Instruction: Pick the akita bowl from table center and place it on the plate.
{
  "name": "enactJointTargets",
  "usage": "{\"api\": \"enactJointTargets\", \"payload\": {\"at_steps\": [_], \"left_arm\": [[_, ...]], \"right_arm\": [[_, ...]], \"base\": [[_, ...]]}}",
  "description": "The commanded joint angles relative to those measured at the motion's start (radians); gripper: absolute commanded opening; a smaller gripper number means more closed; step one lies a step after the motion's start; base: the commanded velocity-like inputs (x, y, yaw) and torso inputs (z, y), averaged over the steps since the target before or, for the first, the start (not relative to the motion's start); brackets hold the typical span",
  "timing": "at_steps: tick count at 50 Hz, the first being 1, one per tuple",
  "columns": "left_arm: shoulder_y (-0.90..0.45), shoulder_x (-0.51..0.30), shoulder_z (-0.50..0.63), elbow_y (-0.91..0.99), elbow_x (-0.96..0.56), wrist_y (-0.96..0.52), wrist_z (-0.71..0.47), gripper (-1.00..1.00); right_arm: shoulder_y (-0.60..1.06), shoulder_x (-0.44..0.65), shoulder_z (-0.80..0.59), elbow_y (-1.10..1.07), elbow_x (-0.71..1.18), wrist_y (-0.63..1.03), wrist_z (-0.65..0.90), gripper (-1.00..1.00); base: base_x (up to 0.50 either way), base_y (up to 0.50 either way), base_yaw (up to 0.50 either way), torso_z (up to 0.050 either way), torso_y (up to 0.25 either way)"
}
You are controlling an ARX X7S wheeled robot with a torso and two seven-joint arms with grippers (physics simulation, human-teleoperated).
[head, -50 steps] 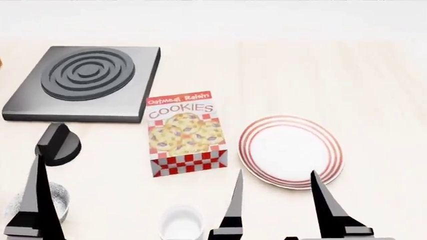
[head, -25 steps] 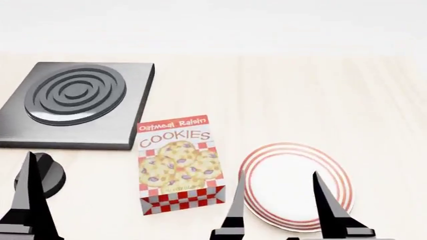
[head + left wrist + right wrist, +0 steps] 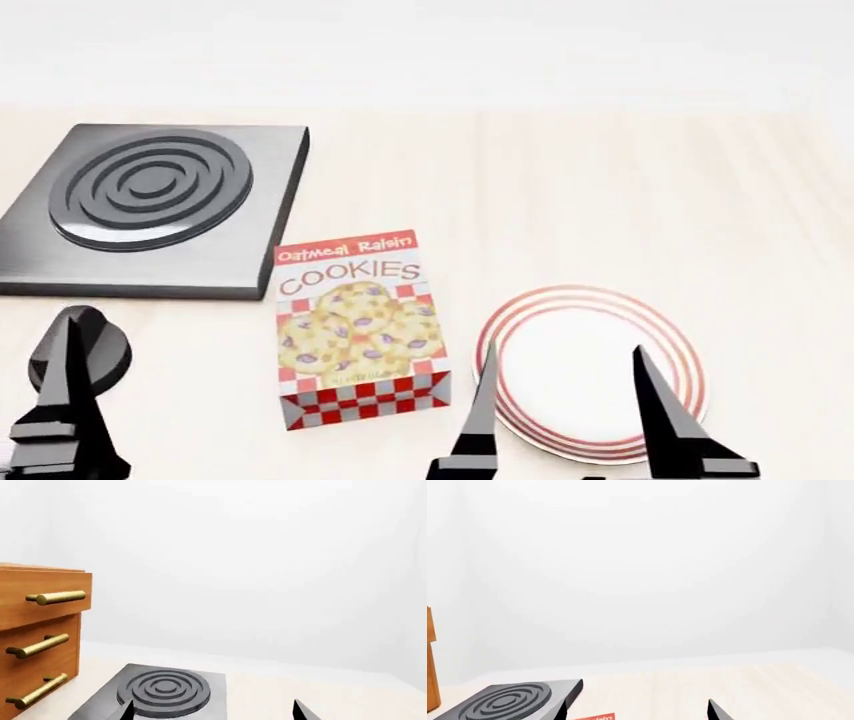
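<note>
The akita bowl is out of view now. The plate (image 3: 587, 340), white with red rings, lies on the table at the right front, right of the cookie box. My right gripper (image 3: 571, 405) hovers over the plate's near half, its two dark fingers spread wide with nothing between them. In the right wrist view the right gripper (image 3: 637, 711) shows only its two tips, far apart. My left gripper (image 3: 213, 712) is open too and points towards the stove. One of its fingers (image 3: 62, 385) rises at the head view's lower left.
A cookie box (image 3: 358, 325) lies flat at the middle front. A black stove plate (image 3: 140, 205) sits at the back left. A dark round object (image 3: 110, 350) lies beside the left finger. A wooden drawer cabinet (image 3: 40, 630) stands left of the stove.
The head view has shifted up the table since a second ago, so the speckled bowl and a white cup have dropped out at the bottom. Both grippers have edged slightly right.
</note>
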Motion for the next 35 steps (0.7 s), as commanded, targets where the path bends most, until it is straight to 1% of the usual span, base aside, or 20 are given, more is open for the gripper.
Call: {"api": "enactJointTargets", "payload": {"at_steps": [1,2,4,6,8,11,13,14,17,19,21,22,24,28,29,32,34,35], "left_arm": [[-0.014,0.067,-0.104,-0.142,-0.077,-0.044,-0.038,1.0],[-0.018,0.083,-0.128,-0.176,-0.11,-0.051,-0.037,1.0],[-0.02,0.09,-0.137,-0.195,-0.118,-0.047,-0.041,1.0],[-0.031,0.104,-0.17,-0.214,-0.167,-0.079,-0.053,1.0],[-0.028,0.119,-0.185,-0.251,-0.179,-0.056,-0.047,1.0],[-0.028,0.131,-0.208,-0.261,-0.215,-0.055,-0.052,1.0],[-0.032,0.131,-0.213,-0.223,-0.235,-0.085,-0.079,1.0],[-0.02,0.139,-0.214,-0.252,-0.226,-0.05,-0.064,1.0],[-0.028,0.156,-0.247,-0.215,-0.279,-0.074,-0.106,1.0],[-0.031,0.178,-0.284,-0.198,-0.309,-0.089,-0.166,1.0],[-0.034,0.189,-0.32,-0.191,-0.376,-0.106,-0.196,1.0],[-0.017,0.197,-0.324,-0.206,-0.397,-0.085,-0.179,1.0],[-0.033,0.189,-0.324,-0.18,-0.451,-0.122,-0.216,1.0],[-0.031,0.196,-0.334,-0.176,-0.558,-0.146,-0.26,1.0],[-0.029,0.2,-0.338,-0.16,-0.6,-0.157,-0.29,1.0],[-0.016,0.199,-0.329,-0.134,-0.61,-0.141,-0.338,1.0],[-0.005,0.2,-0.32,-0.145,-0.612,-0.111,-0.336,1.0],[-0.001,0.204,-0.323,-0.129,-0.64,-0.108,-0.374,1.0]], "right_arm": [[-0.01,0.004,0.012,-0.05,-0.042,0.012,0.02,1.0],[-0.009,0.004,0.01,-0.049,-0.044,0.011,0.022,1.0],[-0.009,0.005,0.008,-0.046,-0.043,0.008,0.023,1.0],[-0.007,0.007,0.003,-0.044,-0.044,0.008,0.024,1.0],[-0.008,0.008,0.0,-0.036,-0.043,0.002,0.023,1.0],[-0.007,0.011,0.001,-0.037,-0.039,0.001,0.026,1.0],[-0.006,0.013,0.0,-0.041,-0.036,0.004,0.029,1.0],[-0.006,0.014,0.0,-0.04,-0.036,0.003,0.03,1.0],[-0.005,0.017,0.0,-0.045,-0.032,0.006,0.033,1.0],[-0.004,0.019,-0.001,-0.046,-0.031,0.006,0.035,1.0],[-0.004,0.017,0.003,-0.04,-0.019,-0.001,0.032,1.0],[-0.002,0.019,0.0,-0.04,-0.022,0.001,0.035,1.0],[-0.002,0.02,-0.001,-0.038,-0.02,-0.001,0.035,1.0],[-0.003,0.022,-0.001,-0.019,-0.018,-0.011,0.035,1.0],[-0.003,0.022,-0.002,-0.012,-0.015,-0.014,0.034,1.0],[-0.001,0.025,-0.006,-0.015,-0.012,-0.01,0.034,1.0],[-0.001,0.028,-0.006,-0.016,-0.009,-0.007,0.036,1.0],[0.0,0.029,-0.004,-0.016,-0.006,-0.007,0.036,1.0]], "base": [[0.0,0.0,0.0,0.0,0.0],[0.0,0.0,0.0,0.0,0.0],[0.0,0.0,0.0,0.0,0.0],[0.0,0.0,0.0,0.0,0.0],[0.0,0.0,0.0,0.0,0.0],[0.0,0.0,0.0,0.0,0.0],[0.0,0.0,0.0,0.0,0.0],[0.0,0.0,0.0,0.0,0.0],[0.0,0.0,0.0,0.0,0.0],[0.0,0.0,0.0,0.0,0.0],[0.0,0.0,0.0,0.0,0.0],[0.0,0.0,0.0,0.0,0.0],[0.0,0.0,0.0,0.0,0.0],[0.0,0.0,0.0,0.0,0.0],[0.0,0.0,0.0,0.0,0.0],[0.0,0.0,0.0,0.0,0.0],[0.0,0.0,0.0,0.0,0.0],[0.0,0.0,0.0,0.0,0.0]]}}
